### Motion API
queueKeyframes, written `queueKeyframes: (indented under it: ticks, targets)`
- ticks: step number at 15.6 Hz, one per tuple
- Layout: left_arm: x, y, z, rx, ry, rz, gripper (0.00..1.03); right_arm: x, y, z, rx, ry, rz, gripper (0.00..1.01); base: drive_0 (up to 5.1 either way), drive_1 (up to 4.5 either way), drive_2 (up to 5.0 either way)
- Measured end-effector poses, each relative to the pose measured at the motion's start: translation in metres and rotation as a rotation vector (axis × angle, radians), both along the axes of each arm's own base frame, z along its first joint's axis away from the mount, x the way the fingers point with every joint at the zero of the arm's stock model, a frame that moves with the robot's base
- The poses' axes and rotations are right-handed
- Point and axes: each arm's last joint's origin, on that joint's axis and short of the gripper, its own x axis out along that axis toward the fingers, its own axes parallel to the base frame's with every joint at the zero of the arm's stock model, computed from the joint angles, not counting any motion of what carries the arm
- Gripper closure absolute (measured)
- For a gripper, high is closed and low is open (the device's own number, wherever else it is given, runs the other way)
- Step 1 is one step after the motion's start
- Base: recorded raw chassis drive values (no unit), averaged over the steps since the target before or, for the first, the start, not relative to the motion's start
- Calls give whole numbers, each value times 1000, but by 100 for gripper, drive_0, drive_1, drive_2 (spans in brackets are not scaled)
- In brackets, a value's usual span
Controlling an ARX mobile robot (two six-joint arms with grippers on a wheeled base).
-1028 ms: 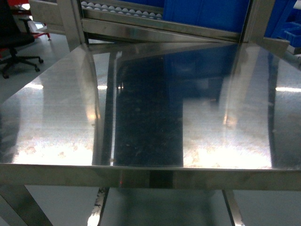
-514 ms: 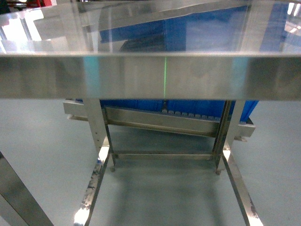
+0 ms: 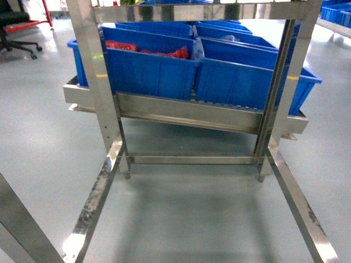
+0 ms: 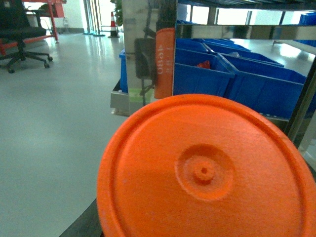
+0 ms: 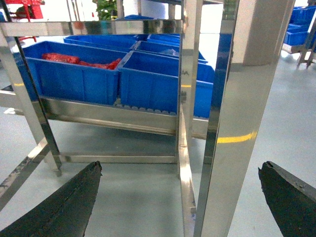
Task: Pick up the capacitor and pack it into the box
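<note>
Blue bins sit side by side on a low steel rack; the left one holds red items, and the right bin has something pale inside. In the right wrist view the right claw has its two dark fingers spread wide apart, holding nothing, aimed at the rack's post. The orange round end of the capacitor fills the left wrist view, held in the left claw.
</note>
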Motion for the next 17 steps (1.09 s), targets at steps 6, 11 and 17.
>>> queueKeyframes:
  ticks: [6,11,17]
  targets:
    - [0,0,0,0,1,1,59,0,0,0,0,2,0,3,0,0,0]
    - [0,0,0,0,1,1,59,0,0,0,0,1,0,3,0,0,0]
    - [0,0,0,0,1,1,59,0,0,0,0,1,-1,3,-442,415,77]
